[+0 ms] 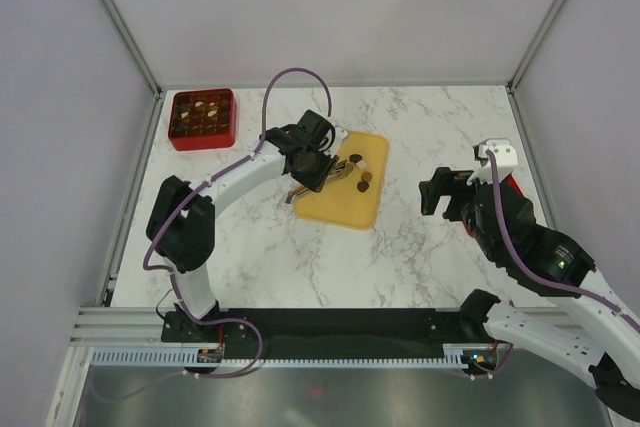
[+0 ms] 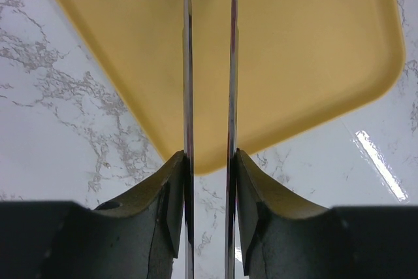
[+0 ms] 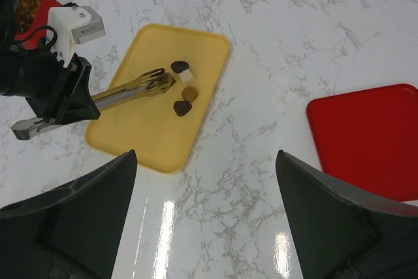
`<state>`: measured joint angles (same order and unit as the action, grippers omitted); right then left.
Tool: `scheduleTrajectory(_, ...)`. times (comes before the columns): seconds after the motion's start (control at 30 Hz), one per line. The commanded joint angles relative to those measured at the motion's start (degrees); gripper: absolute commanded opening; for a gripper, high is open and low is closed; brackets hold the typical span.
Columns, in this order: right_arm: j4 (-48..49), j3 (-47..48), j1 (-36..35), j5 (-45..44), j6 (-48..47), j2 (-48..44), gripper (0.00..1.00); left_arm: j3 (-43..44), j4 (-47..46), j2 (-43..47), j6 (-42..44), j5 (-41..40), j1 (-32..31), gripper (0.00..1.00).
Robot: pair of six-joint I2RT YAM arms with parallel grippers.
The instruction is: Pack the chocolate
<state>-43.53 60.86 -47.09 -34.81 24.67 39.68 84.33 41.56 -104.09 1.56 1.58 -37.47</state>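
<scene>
Over yellow tray (image 3: 149, 136): left gripper (image 1: 311, 163) clenched on tongs (image 3: 130, 91); right gripper (image 1: 438, 194) released, wide.
A few chocolate (image 3: 189, 93) pieces lie on tray beside tong tips; more in red box (image 1: 203, 119), counter (image 1: 420, 247) back-left.

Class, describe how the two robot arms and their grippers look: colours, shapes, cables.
The left arm and right arm both have rounded white links with black joints. A purple cable loops along the left one; another follows the right. Each wrist carries a white block. The left gripper and right gripper are black, each with two broad, tapering fingers.
</scene>
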Motion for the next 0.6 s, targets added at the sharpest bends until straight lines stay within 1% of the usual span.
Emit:
scheduleTrajectory(0.0, 0.3, 1.5, 0.0, -1.0, 0.5, -0.8, 0.96, 0.7, -0.2, 1.7, -0.9, 0.6, -0.2, 0.4)
scheduleTrajectory(0.1, 0.3, 1.5, 0.0, -0.9, 0.5, -0.8, 0.96, 1.3, 1.1, 1.4, -2.7, -0.7, -0.2, 0.36)
scheduleTrajectory(0.17, 0.3, 1.5, 0.0, -0.9, 0.5, -0.9, 0.96, 2.5, 3.1, 1.2, -3.7, -1.4, -0.2, 0.35)
scheduleTrajectory(0.2, 0.2, 1.5, 0.0, -0.8, 0.6, -0.9, 0.96, 3.6, 3.9, 1.2, -4.4, -4.0, -0.1, 0.33)
scheduleTrajectory(0.3, 0.4, 1.4, 0.0, -0.8, 0.6, -1.1, 0.96, 7.3, 7.5, 1.2, -6.5, -7.1, 0.4, 0.28)
scheduleTrajectory(0.37, 0.3, 1.4, 0.0, -0.8, 0.5, -1.1, 0.96, 9.5, 10.2, 1.2, -7.4, -7.5, 1.3, 0.28)
scheduleTrajectory(0.47, 0.4, 1.2, 0.0, -0.6, 0.6, -1.0, 0.96, 14.2, 12.4, 1.7, -9.5, -7.3, 4.0, 0.28)
scheduleTrajectory(0.57, 0.5, 0.8, 0.0, -0.2, 0.7, -1.4, 0.96, 17.9, 14.1, 2.3, -11.7, -7.3, 8.9, 0.28)
